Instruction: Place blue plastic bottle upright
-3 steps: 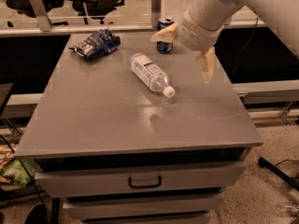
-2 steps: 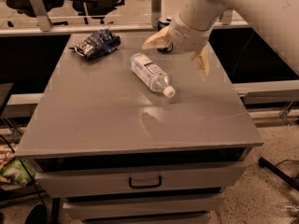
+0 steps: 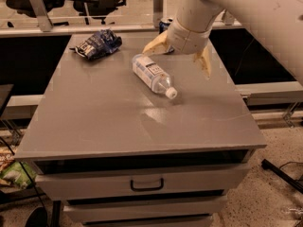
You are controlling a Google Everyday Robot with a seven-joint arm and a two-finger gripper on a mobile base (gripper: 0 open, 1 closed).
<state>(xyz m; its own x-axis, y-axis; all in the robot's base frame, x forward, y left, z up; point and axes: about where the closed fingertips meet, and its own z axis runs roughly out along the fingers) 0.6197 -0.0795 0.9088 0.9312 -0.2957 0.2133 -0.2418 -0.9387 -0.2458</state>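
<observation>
Blue plastic bottle [image 3: 152, 74], clear with white cap, lies sideways mid-frame, not yet grasped; cream two-finger gripper [image 3: 180, 55] hovers above it, spread wide.

No readable text on bottle [image 3: 151, 74] near end effector [image 3: 180, 54].

The blue plastic bottle [image 3: 152, 74] is clear glossy plastic; the table [image 3: 109, 126] is smooth matt grey; the gripper [image 3: 176, 63], just behind the bottle, spreads matt cream fingers [image 3: 204, 63].

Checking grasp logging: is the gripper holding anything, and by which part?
Nothing is held. The gripper is open, fingers spread, just behind the blue plastic bottle, which lies on its side on the table.
</observation>
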